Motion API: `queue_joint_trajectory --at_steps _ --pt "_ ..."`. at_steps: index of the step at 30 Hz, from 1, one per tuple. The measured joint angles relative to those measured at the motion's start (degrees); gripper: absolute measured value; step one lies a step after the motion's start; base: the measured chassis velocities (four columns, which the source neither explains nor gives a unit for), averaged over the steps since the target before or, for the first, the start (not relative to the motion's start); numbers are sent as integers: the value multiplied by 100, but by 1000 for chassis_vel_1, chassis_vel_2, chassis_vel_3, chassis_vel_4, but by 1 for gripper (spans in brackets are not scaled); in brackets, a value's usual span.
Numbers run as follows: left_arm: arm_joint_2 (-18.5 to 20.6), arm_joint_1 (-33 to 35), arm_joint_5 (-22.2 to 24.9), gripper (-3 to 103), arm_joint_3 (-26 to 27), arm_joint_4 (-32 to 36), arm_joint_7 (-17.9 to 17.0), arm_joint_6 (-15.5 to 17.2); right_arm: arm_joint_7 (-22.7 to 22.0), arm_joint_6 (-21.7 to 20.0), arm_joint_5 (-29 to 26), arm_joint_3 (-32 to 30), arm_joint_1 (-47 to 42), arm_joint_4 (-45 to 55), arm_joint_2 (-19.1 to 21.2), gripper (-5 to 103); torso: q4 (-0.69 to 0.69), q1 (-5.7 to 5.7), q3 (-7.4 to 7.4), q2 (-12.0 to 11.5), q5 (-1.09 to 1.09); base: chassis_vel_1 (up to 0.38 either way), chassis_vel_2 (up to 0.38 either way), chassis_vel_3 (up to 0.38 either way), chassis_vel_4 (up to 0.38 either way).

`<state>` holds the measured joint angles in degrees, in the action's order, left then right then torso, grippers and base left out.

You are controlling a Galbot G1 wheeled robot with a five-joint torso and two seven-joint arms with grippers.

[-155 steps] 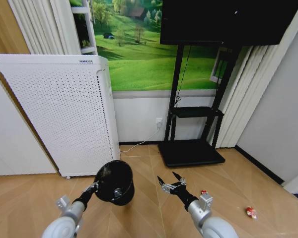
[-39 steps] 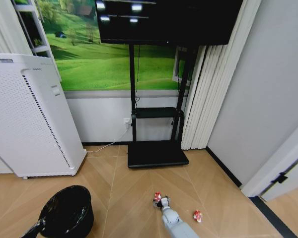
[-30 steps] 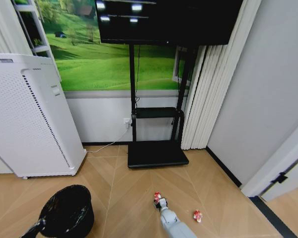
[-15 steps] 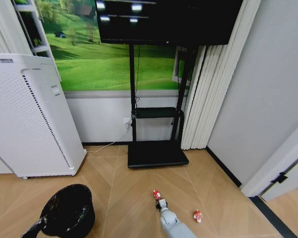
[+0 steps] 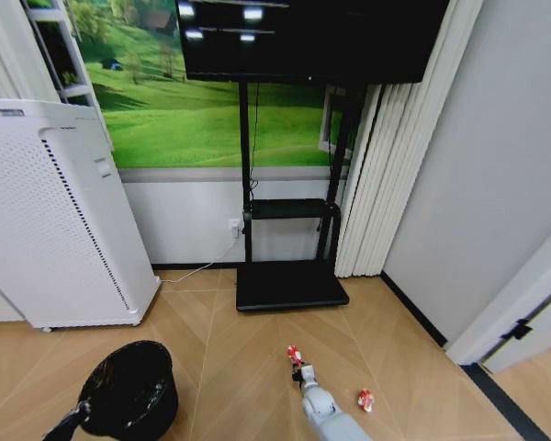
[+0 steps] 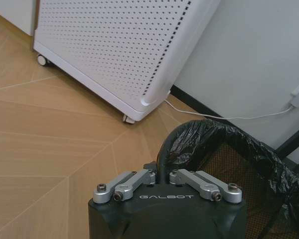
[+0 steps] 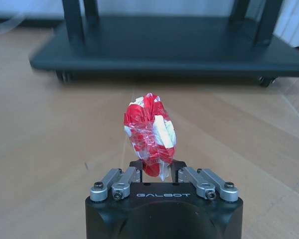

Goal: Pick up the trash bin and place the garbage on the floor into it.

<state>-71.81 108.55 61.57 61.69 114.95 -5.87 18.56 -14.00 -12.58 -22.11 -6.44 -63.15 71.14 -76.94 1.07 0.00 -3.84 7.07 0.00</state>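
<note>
Since a second ago the right gripper point(image 5: 295, 360) has lifted slightly, carrying a crumpled red-and-white wrapper point(image 7: 149, 130) up in the lower middle of the head view, while the trash bin point(image 5: 129, 390) at the lower left has barely shifted. In the right wrist view the fingers are clamped on the wrapper's lower edge, and it stands upright above them in the centre of the frame, in front of the black TV stand base point(image 7: 169, 50). The left gripper point(image 6: 162, 172) is pinched on the bin's rim, where the black liner folds over the mesh. To do this step well, I judge the right arm should swing across towards the lower left and let go only once the wrapper is over the bin's open mouth, with the bin kept level. A second red-and-white piece point(image 5: 365, 400) lies on the wooden floor point(image 5: 257, 367) at the lower right.
</note>
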Motion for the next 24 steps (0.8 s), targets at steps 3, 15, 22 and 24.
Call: queue_joint_trajectory --at_steps 3,15,22,24 --pt "324 -366 192 7 -380 44 -288 96 45 -383 -937 -308 -662 1453 479 28 2 0 0 -1 1 0 0 0 0" --pt "1306 -904 -204 7 -1298 14 251 215 426 -541 -2927 -710 -1797 4973 1641 27 -4 0 0 1 0 0 0 0 0" --pt "1639 -1247 -258 7 -1772 -54 298 216 717 -551 -2953 -651 -2040 5641 1888 27 -5 0 0 1 1 0 0 0 0" --pt "1683 -1315 -258 7 -1855 -75 299 215 763 -550 -2943 -651 -2078 5692 1904 27 -1 0 0 1 0 0 0 0 0"
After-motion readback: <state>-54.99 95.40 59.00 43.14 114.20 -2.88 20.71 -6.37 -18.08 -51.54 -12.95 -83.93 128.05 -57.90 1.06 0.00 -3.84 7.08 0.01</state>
